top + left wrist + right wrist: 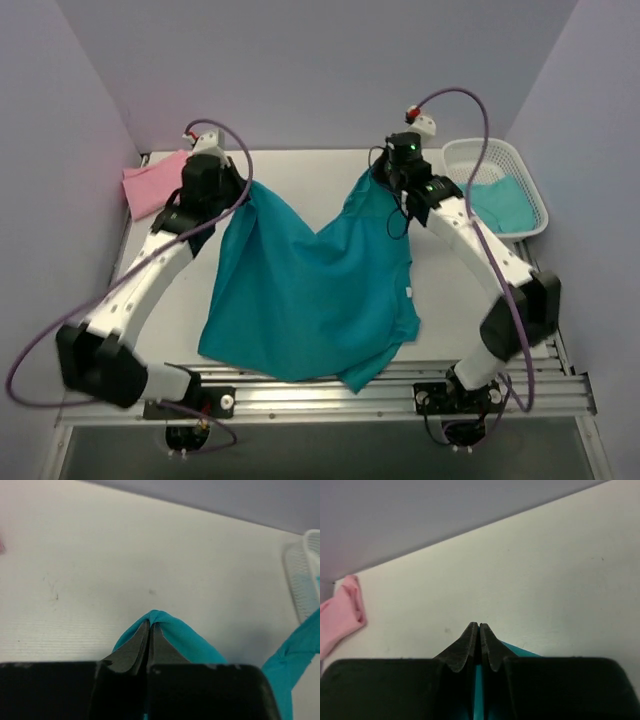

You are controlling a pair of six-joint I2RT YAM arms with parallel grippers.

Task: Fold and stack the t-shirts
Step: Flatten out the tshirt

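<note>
A teal t-shirt (305, 290) hangs between my two grippers, lifted at two upper corners, with its lower part lying on the table and reaching the front edge. My left gripper (243, 186) is shut on its left corner; the cloth (175, 635) wraps over the closed fingertips in the left wrist view. My right gripper (385, 172) is shut on its right corner; teal cloth (479, 690) shows between the closed fingers. A pink t-shirt (152, 182) lies folded at the back left and also shows in the right wrist view (340, 615). Another teal t-shirt (500, 203) lies in the basket.
A white mesh basket (527, 175) stands at the back right; its rim (305, 575) shows in the left wrist view. Purple walls close in the table (300, 170) on three sides. A metal rail (400, 395) runs along the front edge.
</note>
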